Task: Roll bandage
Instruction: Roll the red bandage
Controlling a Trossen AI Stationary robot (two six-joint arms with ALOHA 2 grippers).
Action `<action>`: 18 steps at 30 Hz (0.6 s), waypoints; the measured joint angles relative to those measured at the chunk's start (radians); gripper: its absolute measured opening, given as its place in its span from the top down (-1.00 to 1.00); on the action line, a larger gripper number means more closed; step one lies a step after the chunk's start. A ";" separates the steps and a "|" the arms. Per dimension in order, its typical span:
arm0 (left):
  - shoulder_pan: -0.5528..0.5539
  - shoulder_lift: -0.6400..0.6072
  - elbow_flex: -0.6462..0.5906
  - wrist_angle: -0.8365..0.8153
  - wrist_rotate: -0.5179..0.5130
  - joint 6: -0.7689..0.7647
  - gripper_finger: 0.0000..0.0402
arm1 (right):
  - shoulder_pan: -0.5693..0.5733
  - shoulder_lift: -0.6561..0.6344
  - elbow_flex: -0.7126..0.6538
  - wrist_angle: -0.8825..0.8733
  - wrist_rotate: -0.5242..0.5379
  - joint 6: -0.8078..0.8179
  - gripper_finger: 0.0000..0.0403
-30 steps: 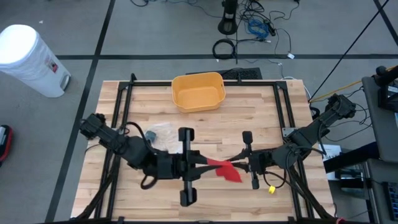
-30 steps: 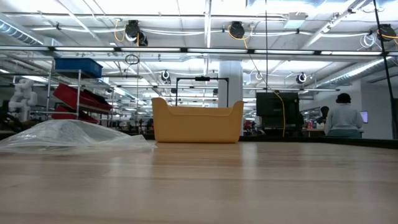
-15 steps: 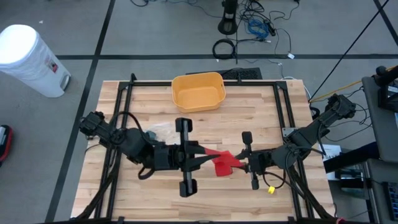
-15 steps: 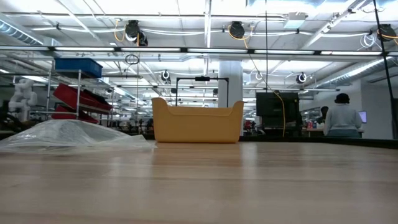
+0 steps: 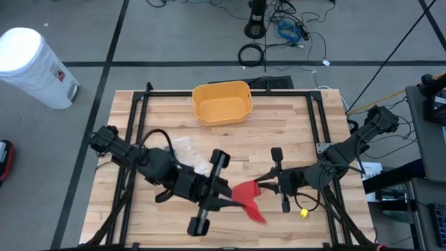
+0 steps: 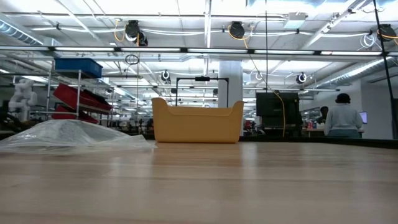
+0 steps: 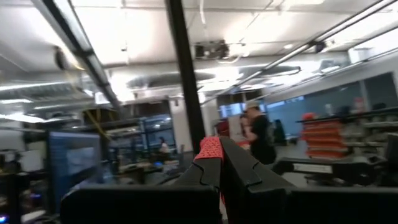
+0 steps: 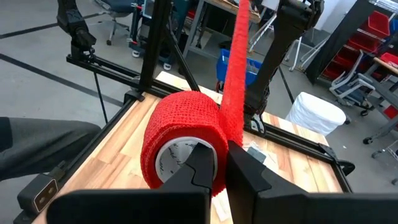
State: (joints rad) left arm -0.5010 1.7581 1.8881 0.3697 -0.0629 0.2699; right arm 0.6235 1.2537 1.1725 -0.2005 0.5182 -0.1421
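1. Bandage roll [image 8: 181, 146], red and partly wound, was held off the table [image 5: 293, 125] near its 6 o'clock edge, pinched at the rim by the closed right gripper [image 5: 263, 185].
2. Its loose tail [image 7: 210, 149] was clamped in the closed left gripper [image 5: 228, 200].
3. Winding was judged under way; more turns under tension seemed needed next.
4. A yellow bin [image 5: 221, 102] at 12 o'clock and a plastic wrapper [image 5: 187, 148] lay clear of the work.
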 joint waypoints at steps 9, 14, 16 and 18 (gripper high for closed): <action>-0.036 0.048 0.000 0.011 0.025 -0.003 0.99 | -0.008 0.000 0.000 -0.001 0.004 0.002 0.92; -0.049 0.079 0.000 0.029 0.034 -0.003 0.99 | -0.010 0.006 0.000 -0.001 0.003 0.004 0.92; -0.051 0.092 0.000 0.043 0.035 -0.003 0.99 | -0.011 0.012 0.000 0.000 0.003 0.008 0.92; -0.053 0.105 0.000 0.059 0.037 -0.003 0.99 | -0.014 0.018 0.000 0.000 0.003 0.011 0.92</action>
State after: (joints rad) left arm -0.5537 1.8629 1.8881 0.4290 -0.0256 0.2667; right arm 0.6092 1.2714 1.1721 -0.2005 0.5211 -0.1314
